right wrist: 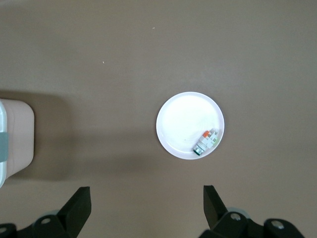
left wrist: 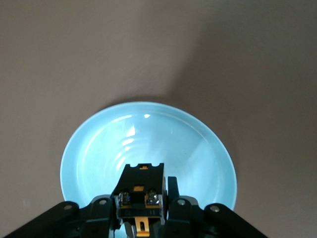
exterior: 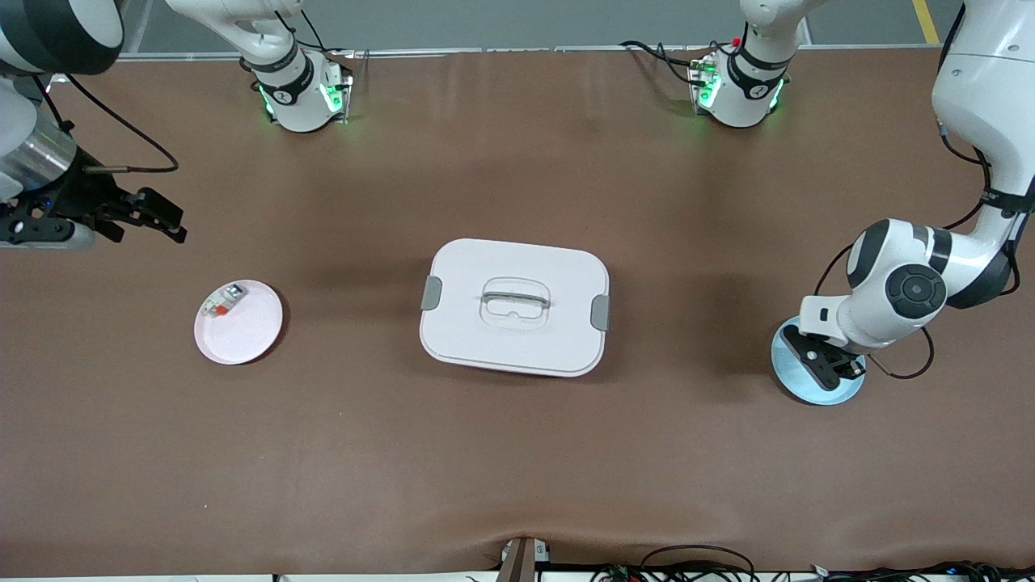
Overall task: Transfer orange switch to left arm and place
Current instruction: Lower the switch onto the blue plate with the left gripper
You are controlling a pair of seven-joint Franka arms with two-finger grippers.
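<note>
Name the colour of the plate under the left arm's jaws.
Light blue plate; the left wrist view shows it best.

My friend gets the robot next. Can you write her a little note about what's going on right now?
Left gripper: shut on the orange switch, low over the blue plate at the left arm's end of the table.
Right gripper: open, holding nothing, up over the table near the pink plate; that arm is moving.
A small white-and-orange component lies on the pink plate.
The box stands closed between the two plates.
Done: switch gripped.
Left: lower it onto the blue plate and let go.
</note>
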